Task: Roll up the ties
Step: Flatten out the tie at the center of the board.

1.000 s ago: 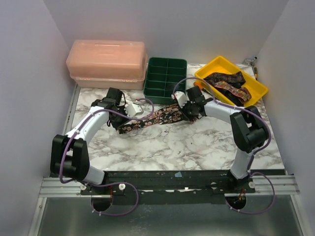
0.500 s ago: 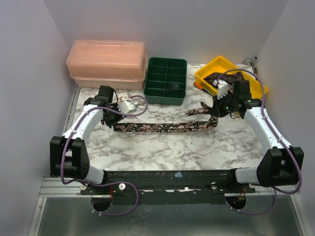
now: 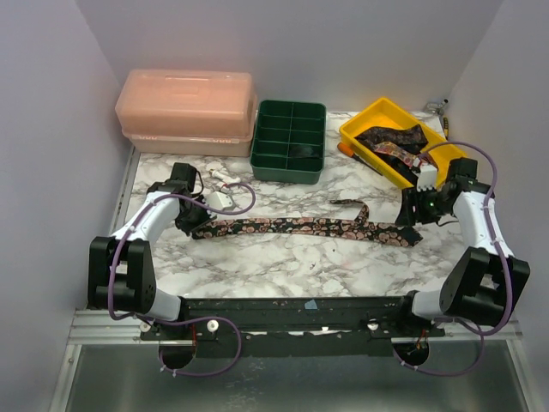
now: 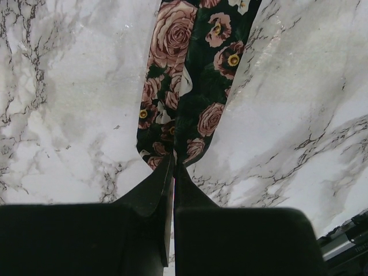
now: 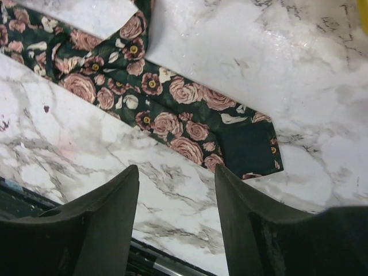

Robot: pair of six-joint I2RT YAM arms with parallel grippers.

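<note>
One tie [image 3: 300, 226] lies stretched across the surface [image 3: 283, 266]. The left pincer [image 4: 172, 169] pinches one end; the right pincer [image 5: 177, 172] gapes by the other.

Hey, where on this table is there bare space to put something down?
Widest bare marble lies between the tie and the near rail. A smaller patch sits between the green tray and the tie. Crowded: the back edge with pink box, tray and yellow bin, plus the tie ends at the left gripper and right gripper.
</note>
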